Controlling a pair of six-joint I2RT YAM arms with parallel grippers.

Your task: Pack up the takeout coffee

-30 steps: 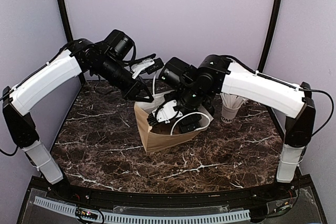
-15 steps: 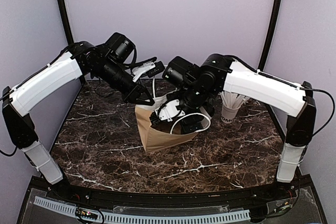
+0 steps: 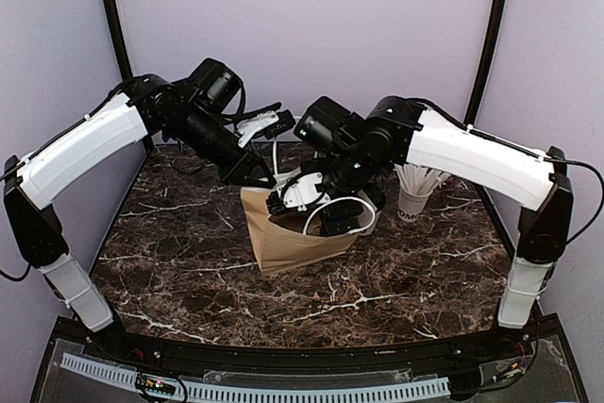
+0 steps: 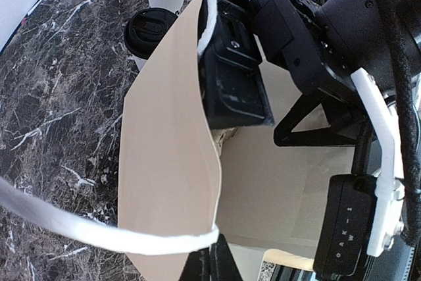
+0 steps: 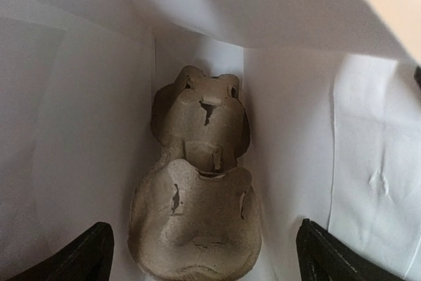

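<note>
Paper, pulp, plastic and shiny stone

The paper bag is made of matt brown paper outside and smooth white paper inside. A rough grey-brown pulp tray is seen in it. The takeout coffee is made of white paper and topped by a black plastic lid. The table is finished like glossy dark stone with white veins.

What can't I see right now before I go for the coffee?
Coffee cup: top view, lost behind the right arm; left wrist view, the bag covers most below its lid.
Left gripper: left wrist view, cut off by the bottom edge; grip on the bag unclear.
Straw cup print: too small to read, either view.
</note>
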